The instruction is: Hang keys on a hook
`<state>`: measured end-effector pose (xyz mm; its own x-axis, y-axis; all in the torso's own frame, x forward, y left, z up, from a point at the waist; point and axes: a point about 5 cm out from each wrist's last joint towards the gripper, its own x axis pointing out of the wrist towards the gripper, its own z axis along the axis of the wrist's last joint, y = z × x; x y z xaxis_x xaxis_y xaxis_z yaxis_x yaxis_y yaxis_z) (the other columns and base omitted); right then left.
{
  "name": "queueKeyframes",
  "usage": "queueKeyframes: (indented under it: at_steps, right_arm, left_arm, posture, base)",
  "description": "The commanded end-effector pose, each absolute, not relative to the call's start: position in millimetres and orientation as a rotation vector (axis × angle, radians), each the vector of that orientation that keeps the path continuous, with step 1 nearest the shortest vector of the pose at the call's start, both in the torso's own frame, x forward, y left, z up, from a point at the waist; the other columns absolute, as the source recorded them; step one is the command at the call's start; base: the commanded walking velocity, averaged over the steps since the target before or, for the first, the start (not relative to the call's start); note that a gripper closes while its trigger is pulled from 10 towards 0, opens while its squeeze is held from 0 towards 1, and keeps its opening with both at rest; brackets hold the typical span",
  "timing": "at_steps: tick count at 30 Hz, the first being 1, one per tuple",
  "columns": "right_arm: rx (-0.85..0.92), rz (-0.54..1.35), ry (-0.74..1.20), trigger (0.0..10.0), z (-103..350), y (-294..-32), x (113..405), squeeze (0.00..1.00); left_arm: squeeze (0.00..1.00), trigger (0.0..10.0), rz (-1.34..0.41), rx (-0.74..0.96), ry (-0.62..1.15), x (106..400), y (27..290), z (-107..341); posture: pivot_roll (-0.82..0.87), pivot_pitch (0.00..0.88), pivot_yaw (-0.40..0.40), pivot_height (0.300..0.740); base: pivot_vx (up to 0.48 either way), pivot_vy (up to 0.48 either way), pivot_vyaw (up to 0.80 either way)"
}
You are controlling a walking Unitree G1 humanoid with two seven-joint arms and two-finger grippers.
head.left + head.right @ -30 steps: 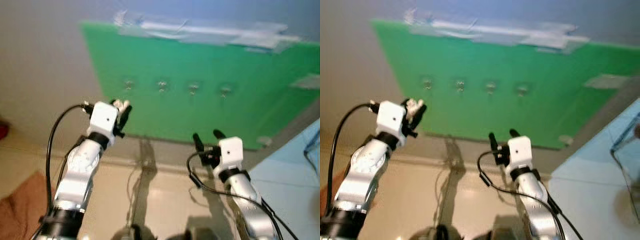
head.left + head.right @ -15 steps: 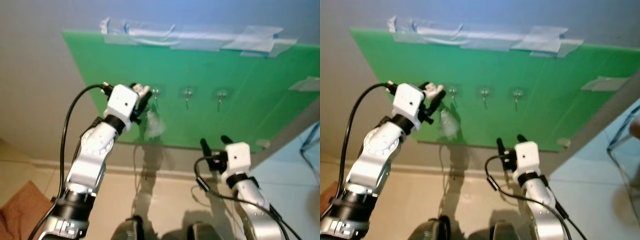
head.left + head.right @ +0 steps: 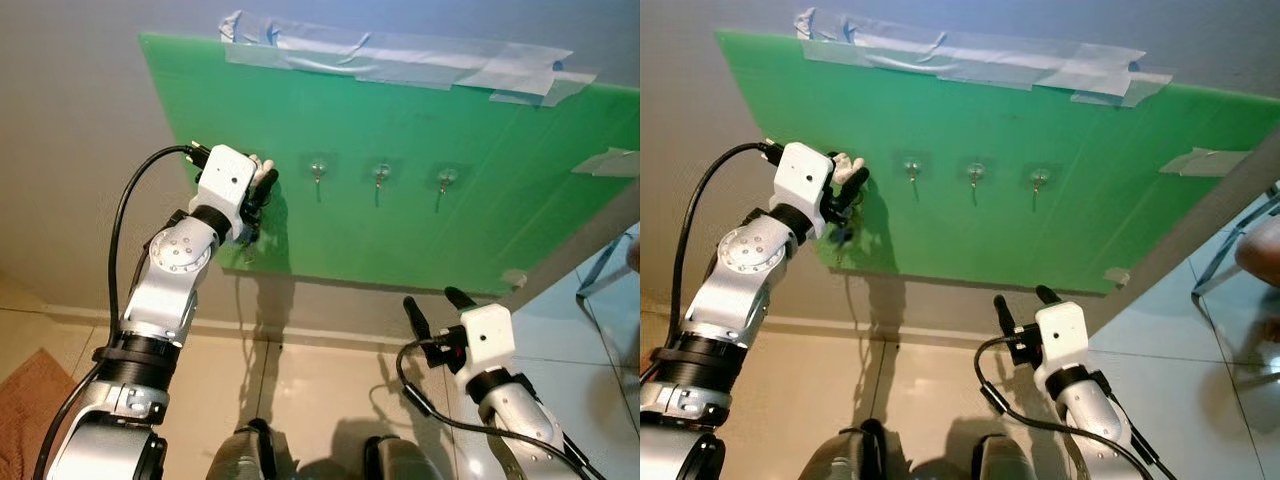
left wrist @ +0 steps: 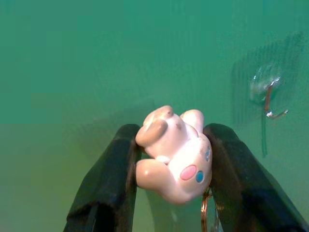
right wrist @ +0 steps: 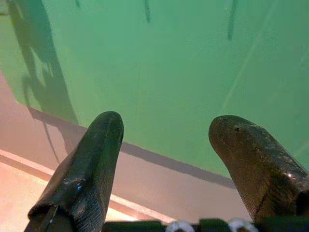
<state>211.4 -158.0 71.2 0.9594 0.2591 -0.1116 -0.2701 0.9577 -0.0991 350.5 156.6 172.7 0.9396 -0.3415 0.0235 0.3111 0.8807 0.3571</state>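
Left wrist view: the left tool point(image 4: 171, 159) pinches a pale figurine keychain point(image 4: 174, 154) against the green board point(image 4: 96, 63).
It sits left of centre in the eye views, just beside the leftmost hook point(image 3: 317, 172); the right tool point(image 3: 432, 303), lower right, is spread apart.

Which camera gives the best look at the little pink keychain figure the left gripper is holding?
The left wrist view: the pink figure sits large and sharp, pinched between the left gripper's fingers. Both eye views show it as a small pale blob against the green board.
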Motion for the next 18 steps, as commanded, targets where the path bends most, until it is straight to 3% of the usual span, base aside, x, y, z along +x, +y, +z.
queueKeyframes:
  at_steps: [1,18]
  right_arm:
    - [-0.115,0.263,0.098,10.0,74,-162,209,0.0]
    - [-0.096,0.26,0.119,10.0,74,-157,206,0.0]
  left_arm:
    - [0.0,0.0,-0.339,0.36,-0.096,353,156,175]
    - [0.0,0.0,-0.362,0.406,-0.236,363,161,193]
  posture:
    - [-0.24,0.2,-0.042,0.74]
    - [-0.24,0.211,-0.03,0.74]
  base:
    - [0.0,0.0,0.0]
    - [0.0,0.0,0.0]
